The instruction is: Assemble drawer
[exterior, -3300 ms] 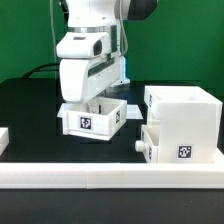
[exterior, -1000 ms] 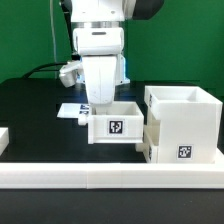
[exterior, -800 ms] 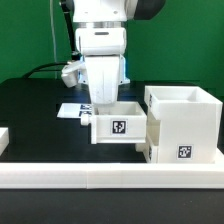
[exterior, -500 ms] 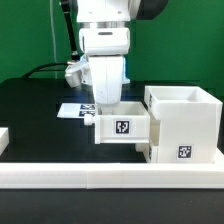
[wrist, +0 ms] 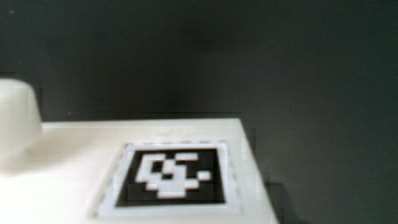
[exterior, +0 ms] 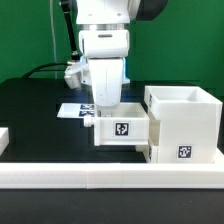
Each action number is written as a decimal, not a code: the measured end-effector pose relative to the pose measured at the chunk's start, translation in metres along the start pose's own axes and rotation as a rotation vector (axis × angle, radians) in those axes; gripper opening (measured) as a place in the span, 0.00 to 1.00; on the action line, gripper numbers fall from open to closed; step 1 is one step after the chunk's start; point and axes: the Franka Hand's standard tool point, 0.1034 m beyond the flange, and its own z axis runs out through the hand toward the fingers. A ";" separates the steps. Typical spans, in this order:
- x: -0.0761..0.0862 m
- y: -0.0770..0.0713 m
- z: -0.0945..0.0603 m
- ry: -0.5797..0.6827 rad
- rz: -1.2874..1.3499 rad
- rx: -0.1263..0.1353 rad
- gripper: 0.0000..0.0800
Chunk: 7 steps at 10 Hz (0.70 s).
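My gripper (exterior: 108,99) reaches down into a low white tray (exterior: 122,128) with a square tag on its near face. It is shut on the tray's wall and holds the tray against the tall white housing (exterior: 185,112) on the exterior view's right. The fingertips are hidden inside the tray. A second tray with a knob (exterior: 143,148) sits in the housing's lower part, below the held tray. In the wrist view, a blurred white tray face with a tag (wrist: 175,172) fills the near part over the black table. My fingers do not show there.
The marker board (exterior: 70,110) lies flat on the black table behind the held tray. A long low white rail (exterior: 100,178) runs along the front. A small white part (exterior: 3,138) sits at the exterior view's left edge. A green wall stands behind.
My gripper has carried the tray from the exterior view's left toward the right. The tray now touches the housing. It has barely moved in the last half second.
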 end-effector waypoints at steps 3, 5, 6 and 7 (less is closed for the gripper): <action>0.002 -0.001 0.000 0.000 0.003 0.004 0.05; 0.006 -0.001 0.002 0.002 0.006 0.007 0.05; 0.009 -0.002 0.003 0.002 0.010 0.010 0.05; 0.009 -0.002 0.003 0.002 0.014 0.010 0.05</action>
